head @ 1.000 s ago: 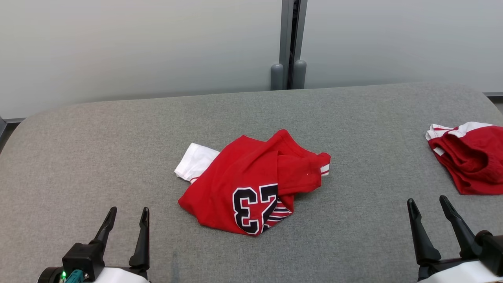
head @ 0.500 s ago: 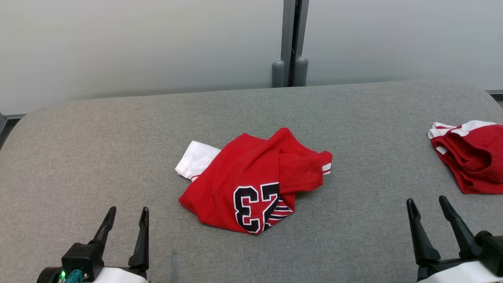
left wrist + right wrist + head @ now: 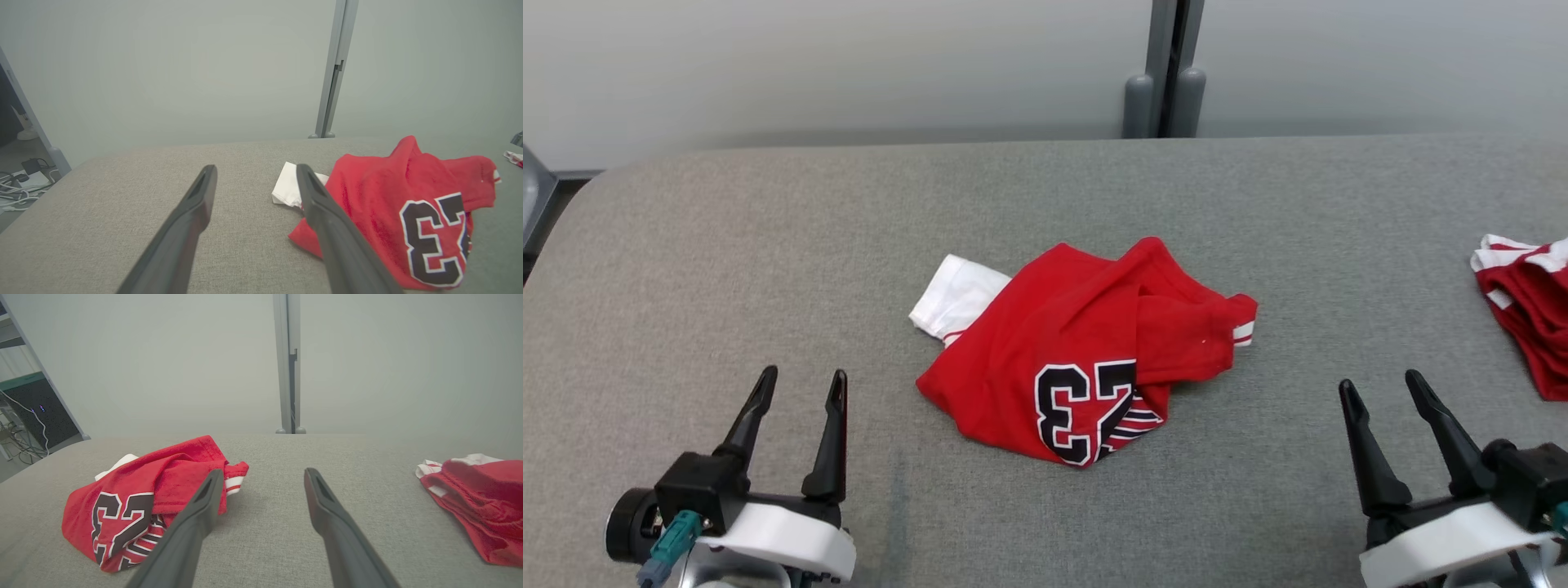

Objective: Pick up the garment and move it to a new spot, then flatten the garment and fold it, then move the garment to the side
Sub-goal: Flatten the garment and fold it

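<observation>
Twice noted jaws spread wide, nothing held. Found left claw (image 3: pixel 803 376) at near edge of grey padded table (image 3: pixel 686 245), clear of any cloth. Spotted red garment (image 3: pixel 1078 343) crumpled ahead and right of that claw, white sleeve (image 3: pixel 956 298) on the side nearest it, printed number (image 3: pixel 1086 408) facing up. Found right claw (image 3: pixel 1379 380) with the garment ahead and to its left, well apart. Logged second red garment (image 3: pixel 1531 327) ahead-right of right claw, untouched. Judged pick-up not yet begun. Recommended pinching the raised ridge, not the flat printed panel; closing fully on the bunch before lifting; steering clear of the second piece.
</observation>
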You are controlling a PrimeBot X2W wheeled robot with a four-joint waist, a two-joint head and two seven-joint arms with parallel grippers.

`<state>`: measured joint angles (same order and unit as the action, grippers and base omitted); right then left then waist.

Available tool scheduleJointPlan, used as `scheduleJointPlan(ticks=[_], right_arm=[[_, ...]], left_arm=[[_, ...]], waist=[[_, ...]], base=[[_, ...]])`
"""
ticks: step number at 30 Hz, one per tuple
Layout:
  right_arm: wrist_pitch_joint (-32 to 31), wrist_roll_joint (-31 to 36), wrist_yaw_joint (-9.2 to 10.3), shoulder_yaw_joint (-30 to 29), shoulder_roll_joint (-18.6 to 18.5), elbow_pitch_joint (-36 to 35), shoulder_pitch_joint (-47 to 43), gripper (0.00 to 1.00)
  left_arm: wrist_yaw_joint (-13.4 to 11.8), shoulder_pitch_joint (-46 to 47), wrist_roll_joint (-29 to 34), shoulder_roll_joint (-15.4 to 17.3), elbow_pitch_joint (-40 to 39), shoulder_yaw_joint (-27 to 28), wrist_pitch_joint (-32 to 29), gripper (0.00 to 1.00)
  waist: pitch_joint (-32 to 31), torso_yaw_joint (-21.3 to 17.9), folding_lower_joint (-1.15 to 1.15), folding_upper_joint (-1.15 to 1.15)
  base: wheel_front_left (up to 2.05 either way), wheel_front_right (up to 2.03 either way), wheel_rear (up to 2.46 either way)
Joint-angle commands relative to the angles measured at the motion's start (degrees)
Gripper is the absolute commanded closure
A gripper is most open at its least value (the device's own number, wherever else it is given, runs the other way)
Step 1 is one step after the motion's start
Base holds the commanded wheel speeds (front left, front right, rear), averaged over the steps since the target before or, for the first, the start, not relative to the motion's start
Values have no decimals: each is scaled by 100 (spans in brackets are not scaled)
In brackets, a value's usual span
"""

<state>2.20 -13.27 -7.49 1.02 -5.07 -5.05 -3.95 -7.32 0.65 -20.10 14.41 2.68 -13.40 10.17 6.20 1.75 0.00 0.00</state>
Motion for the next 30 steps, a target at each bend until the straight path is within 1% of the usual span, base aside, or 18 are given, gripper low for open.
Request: scheduleJointPlan(ticks=[1, 8, 13, 14, 16, 22, 23, 24, 25, 26, 27, 30], right_arm=[[-26, -36, -2, 64, -54, 33, 134, 0], [-5, -232, -2, 591, -312, 587, 839, 0], [-6, -341, -2, 815, -467, 1125, 1219, 0], [-6, -341, -2, 815, -467, 1125, 1219, 0], [24, -413, -2, 906, -562, 1430, 1393, 0], [81, -597, -2, 1157, -675, 1840, 1674, 0], [109, -625, -2, 1199, -688, 1868, 1704, 9], [122, -673, -2, 1239, -692, 1895, 1732, 51], [140, -694, -2, 1284, -711, 1909, 1745, 62], [156, -720, -2, 1325, -722, 1910, 1748, 91], [157, -756, -2, 1359, -726, 1907, 1737, 100], [219, -845, -2, 1472, -741, 1801, 1644, 100]], left_arm=[[36, 174, 35, 25, 31, 1, 48, 0], [161, 658, 32, -107, 255, -75, 249, 0], [205, 835, -6, -225, 436, -106, 351, 0], [205, 835, -6, -225, 436, -106, 351, 0], [232, 888, -18, -292, 517, -108, 401, 0], [277, 999, 4, -345, 636, -84, 466, 0], [276, 995, 17, -348, 654, -83, 463, 0], [282, 1004, 28, -348, 669, -82, 472, 0], [287, 1024, 40, -344, 673, -76, 478, 0], [294, 1042, 40, -348, 680, -69, 481, 0], [299, 1055, 39, -354, 692, -65, 485, 0], [315, 1069, 54, -361, 716, -46, 496, 0]], waist=[[254, 221, 0, 0], [784, 629, 0, 0], [989, 824, 0, 0], [989, 824, 0, 0], [1064, 879, 0, 0], [1159, 896, 0, 0], [1171, 893, 0, 0], [1182, 886, 0, 0], [1192, 879, 0, 0], [1199, 872, 0, 0], [1202, 863, 0, 0], [1192, 832, 0, 0]], base=[[0, 0, 0], [0, 0, 0], [0, 0, 0], [0, 0, 0], [0, 0, 0], [0, 0, 0], [0, 0, 0], [0, 0, 0], [0, 0, 0], [0, 0, 0], [0, 0, 0], [0, 0, 0]])
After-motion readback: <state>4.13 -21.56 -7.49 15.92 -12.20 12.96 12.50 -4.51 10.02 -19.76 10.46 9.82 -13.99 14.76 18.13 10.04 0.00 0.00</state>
